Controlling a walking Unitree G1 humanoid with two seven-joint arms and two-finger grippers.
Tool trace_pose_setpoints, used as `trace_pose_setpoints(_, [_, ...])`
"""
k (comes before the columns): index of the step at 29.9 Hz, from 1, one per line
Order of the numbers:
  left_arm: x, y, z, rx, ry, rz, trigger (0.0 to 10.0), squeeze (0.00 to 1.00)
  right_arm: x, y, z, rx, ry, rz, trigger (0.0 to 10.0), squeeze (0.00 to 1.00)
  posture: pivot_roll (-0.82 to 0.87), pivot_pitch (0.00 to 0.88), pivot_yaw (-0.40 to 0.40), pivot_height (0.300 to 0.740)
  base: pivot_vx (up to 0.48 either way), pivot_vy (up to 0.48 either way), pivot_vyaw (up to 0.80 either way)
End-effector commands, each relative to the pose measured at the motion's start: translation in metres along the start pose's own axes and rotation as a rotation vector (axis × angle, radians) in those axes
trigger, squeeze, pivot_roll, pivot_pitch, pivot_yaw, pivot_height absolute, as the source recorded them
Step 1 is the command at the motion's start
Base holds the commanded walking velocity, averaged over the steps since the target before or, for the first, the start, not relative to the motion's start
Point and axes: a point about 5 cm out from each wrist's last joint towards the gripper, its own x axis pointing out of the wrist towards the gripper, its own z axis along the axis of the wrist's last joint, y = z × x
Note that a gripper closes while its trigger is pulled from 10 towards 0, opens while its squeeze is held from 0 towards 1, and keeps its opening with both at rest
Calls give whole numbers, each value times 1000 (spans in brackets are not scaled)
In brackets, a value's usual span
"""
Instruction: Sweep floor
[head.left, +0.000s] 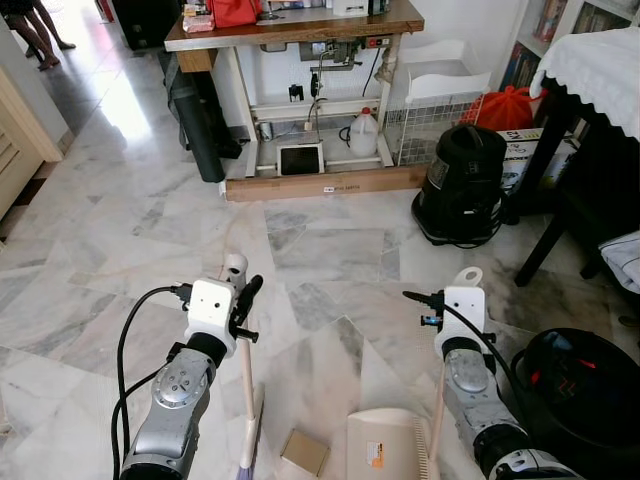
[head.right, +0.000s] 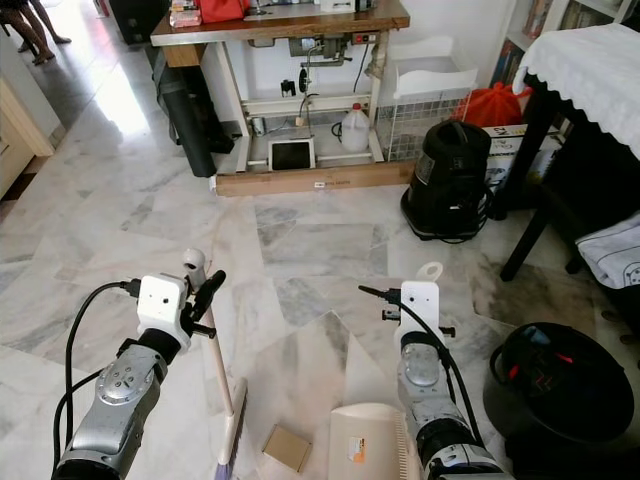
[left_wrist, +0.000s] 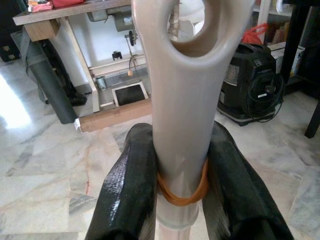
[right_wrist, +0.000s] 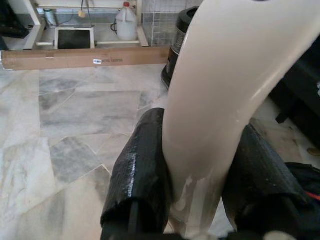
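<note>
My left gripper (head.left: 241, 296) is shut on the cream broom handle (left_wrist: 182, 100), just below its hanging loop, over an orange rubber band. The broom (head.left: 247, 400) stands nearly upright, with its bristles on the marble floor by my feet. My right gripper (head.left: 463, 300) is shut on the upright cream handle (right_wrist: 230, 75) of a beige dustpan (head.left: 385, 445). The pan rests on the floor between the two arms. A small square of brown cardboard (head.left: 304, 451) lies flat between the broom head and the dustpan.
A black canister vacuum (head.left: 462, 185) stands ahead on the right. A black round tub with things in it is close to my right arm. A sewing table (head.left: 290, 30) and a long cardboard box (head.left: 320, 183) are ahead. A dark table with a lace cloth (head.left: 600, 60) is on the right. A person's legs (head.left: 40, 35) are far left.
</note>
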Motion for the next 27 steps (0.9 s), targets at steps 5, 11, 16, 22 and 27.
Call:
trace_pose_setpoints(5, [2, 6, 4, 23, -21, 11, 10000, 0, -3, 6, 2, 7, -40, 24, 10000, 0, 127, 48, 71, 740, 0, 0, 0])
trace_pose_setpoints(11, [2, 6, 5, 24, -28, 11, 10000, 0, 0, 6, 9, 13, -82, 22, 10000, 0, 126, 51, 73, 740, 0, 0, 0])
trace_pose_setpoints(16, [3, 7, 6, 22, -30, 12, 10000, 0, -1, 6, 8, 17, -83, 22, 10000, 0, 129, 53, 73, 740, 0, 0, 0])
trace_pose_setpoints(22, [3, 7, 4, 25, -26, 15, 10000, 0, -5, 10, -1, 8, -50, 52, 10000, 0, 127, 59, 72, 740, 0, 0, 0])
trace_pose_setpoints(27, [4, 9, 1, 32, -9, 26, 10000, 0, -12, 19, -15, -6, 21, 113, 10000, 0, 127, 59, 72, 740, 0, 0, 0])
